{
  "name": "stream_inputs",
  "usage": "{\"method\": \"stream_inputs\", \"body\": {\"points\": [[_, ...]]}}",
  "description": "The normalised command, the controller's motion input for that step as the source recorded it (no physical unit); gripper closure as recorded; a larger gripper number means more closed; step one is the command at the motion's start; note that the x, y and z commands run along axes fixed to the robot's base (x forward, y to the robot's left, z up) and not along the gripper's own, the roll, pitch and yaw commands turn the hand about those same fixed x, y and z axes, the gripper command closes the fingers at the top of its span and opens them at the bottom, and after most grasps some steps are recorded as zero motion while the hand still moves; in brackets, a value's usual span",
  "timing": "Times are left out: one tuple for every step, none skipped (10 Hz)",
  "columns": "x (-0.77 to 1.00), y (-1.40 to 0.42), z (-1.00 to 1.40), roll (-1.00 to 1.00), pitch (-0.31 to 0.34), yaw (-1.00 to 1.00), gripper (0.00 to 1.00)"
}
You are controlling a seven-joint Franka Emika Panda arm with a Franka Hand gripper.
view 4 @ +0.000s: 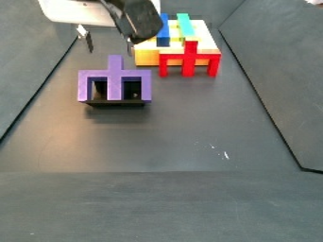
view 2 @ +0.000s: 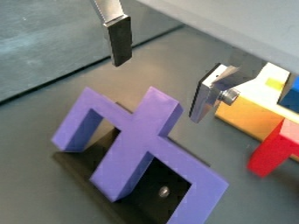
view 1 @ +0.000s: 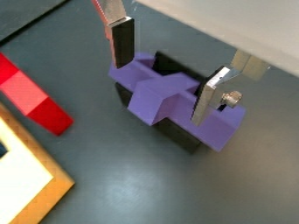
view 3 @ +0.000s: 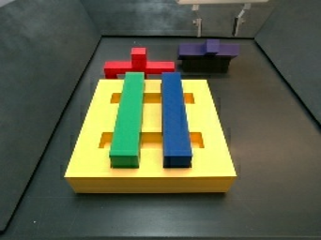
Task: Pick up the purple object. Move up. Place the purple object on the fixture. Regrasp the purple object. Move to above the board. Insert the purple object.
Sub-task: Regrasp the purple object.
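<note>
Purple object [view 1: 176, 98]: we see it resting on the fixture [view 1: 181, 131], mostly hiding it.
Gripper [view 1: 163, 74]: fingers spread, holding nothing, above that object, body cropped.
Board [view 3: 152, 131]: well apart.

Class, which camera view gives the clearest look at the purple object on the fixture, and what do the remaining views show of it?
A wrist view shows the purple object best: large, legs and centre post visible, below the open tool. Another wrist view shows it on the fixture. A side view shows it smaller; another shows it distant, behind the board.
</note>
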Motion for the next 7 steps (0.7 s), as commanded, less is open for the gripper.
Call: {"method": "stream_inputs", "body": {"points": [[0.0, 0.08, 0.0, 1.0, -0.051, 0.06, 0.0], [0.0, 0.09, 0.0, 1.0, -0.054, 0.06, 0.0], [0.0, 0.03, 0.02, 1.0, -0.063, 0.07, 0.0], [0.0, 0.06, 0.0, 1.0, -0.086, 0.08, 0.0], [-0.01, 0.02, 0.0, 1.0, -0.086, 0.09, 0.0], [-0.03, 0.01, 0.0, 1.0, -0.069, 0.1, 0.0], [-0.04, 0.0, 0.0, 1.0, -0.054, 0.12, 0.0]]}}
